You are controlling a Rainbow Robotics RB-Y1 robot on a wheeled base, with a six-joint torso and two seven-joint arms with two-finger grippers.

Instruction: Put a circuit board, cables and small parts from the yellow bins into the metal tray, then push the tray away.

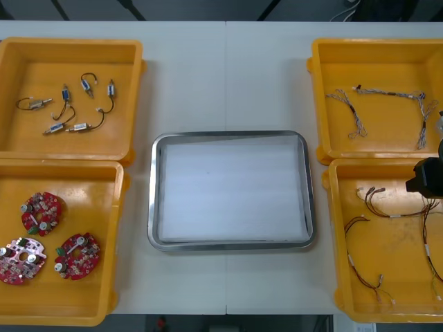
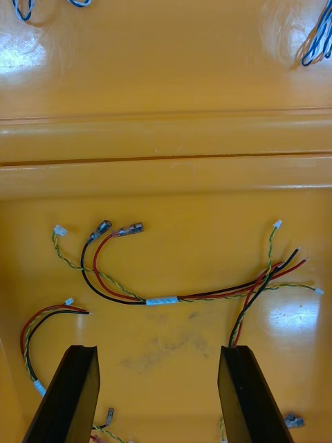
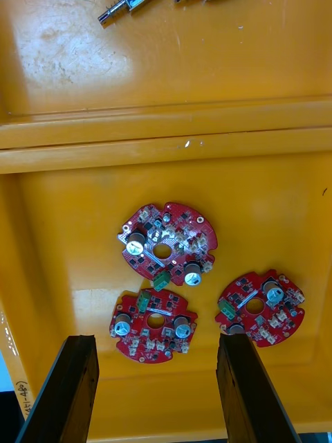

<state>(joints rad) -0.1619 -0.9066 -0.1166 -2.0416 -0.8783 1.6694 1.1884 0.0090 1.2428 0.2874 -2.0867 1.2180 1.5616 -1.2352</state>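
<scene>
Hovering with jaws apart, right tool (image 2: pixel 159 353) is sitting over the red-and-black cable (image 2: pixel 162 300) in the near-right yellow bin (image 1: pixel 401 242), left tool (image 3: pixel 155 342) likewise over circuit boards (image 3: pixel 168 240); metal tray (image 1: pixel 232 134) bare, so descending onto the taped middle is looking safest.

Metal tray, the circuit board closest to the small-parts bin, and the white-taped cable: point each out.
metal tray (image 1: pixel 231 134), front view, on its far rim.
circuit board (image 3: pixel 173 228), left wrist view, on the red face beside its centre hole.
white-taped cable (image 2: pixel 162 300), right wrist view, on the tape band.
</scene>
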